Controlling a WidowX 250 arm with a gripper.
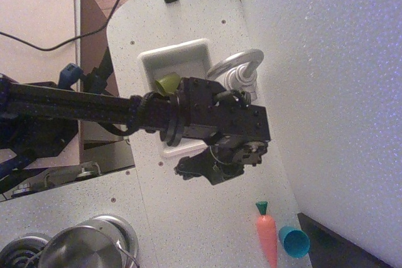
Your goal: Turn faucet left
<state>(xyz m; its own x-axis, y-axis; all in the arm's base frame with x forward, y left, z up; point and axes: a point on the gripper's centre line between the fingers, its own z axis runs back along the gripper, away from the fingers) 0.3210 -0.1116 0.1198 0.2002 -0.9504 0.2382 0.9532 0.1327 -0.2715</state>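
reaching: the arm (pixel 75 108) is extending from the left across the counter (pixel 188 218), its wrist block hanging over the sink (pixel 179 54) and partly covering the tap.
step in hand: judged as the approach to the faucet (pixel 237 67); contact is not visible.
faucet: it is standing at the sink's right edge, near the speckled wall (pixel 326 92), its curved spout arching toward the basin.
gripper (pixel 210 169): it is pointing down toward the near counter, away from the spout; whether the fingers are spread or pressed together cannot be told.
next move: likely calling for the gripper to meet the spout and push it sideways to the left.
bystanders: a green object (pixel 168 83) in the sink, a carrot (pixel 267 236), a blue cup (pixel 294 241) and a steel pot (pixel 81 249).
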